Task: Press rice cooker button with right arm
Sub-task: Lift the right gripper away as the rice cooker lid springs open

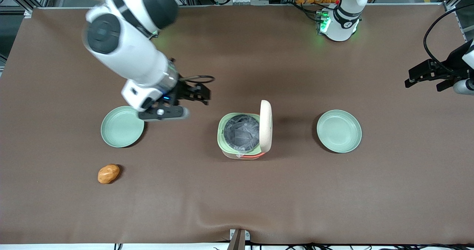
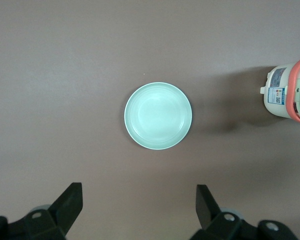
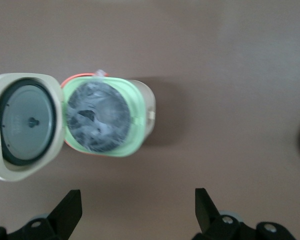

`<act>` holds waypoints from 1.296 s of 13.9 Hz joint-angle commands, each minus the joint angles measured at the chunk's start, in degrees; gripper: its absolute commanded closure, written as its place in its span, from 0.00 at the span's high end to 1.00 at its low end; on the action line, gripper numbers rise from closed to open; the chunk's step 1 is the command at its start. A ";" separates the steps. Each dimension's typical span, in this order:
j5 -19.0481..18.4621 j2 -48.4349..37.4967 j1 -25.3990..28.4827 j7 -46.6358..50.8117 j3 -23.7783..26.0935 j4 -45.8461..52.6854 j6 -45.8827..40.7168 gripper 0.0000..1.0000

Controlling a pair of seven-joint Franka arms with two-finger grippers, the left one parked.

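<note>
Seen on a brown tabletop (image 1: 237,198): rice cooker (image 1: 242,136) standing near the middle, lid (image 1: 266,126) swung fully up and upright at the edge toward the parked arm's end, dark inner pot (image 1: 242,131) exposed inside the pale green rim, thin orange-red handle (image 1: 251,156) showing at the base nearest the front camera. Above the tabletop, toward the working arm's end and well apart from the cooker: right arm (image 1: 122,46), reaching down at a slant, its black gripper (image 1: 198,94) held open and empty, fingers (image 3: 70,207) spread wide in the wrist view with the cooker (image 3: 107,120) and the grey inner face of its lid (image 3: 25,125) between and ahead of them. Just beside the gripper, partly under the wrist: pale green plate (image 1: 122,127). Second green plate (image 1: 339,131) lying toward the parked arm's end. Nearer the front camera than the first plate: small orange-brown rounded object (image 1: 108,173), alone on the cloth.
</note>
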 commanded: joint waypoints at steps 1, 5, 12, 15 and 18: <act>-0.83 -5.08 -4.68 -1.05 1.03 -1.62 -4.55 1.00; -1.18 -9.74 -14.69 -6.92 1.03 -2.15 -13.06 1.00; -10.58 -15.29 -27.18 -26.36 0.94 -6.71 -18.10 1.00; -14.52 -15.64 -27.81 -26.71 0.94 -8.65 -18.01 1.00; -14.98 -15.64 -27.99 -26.71 0.94 -10.93 -16.61 1.00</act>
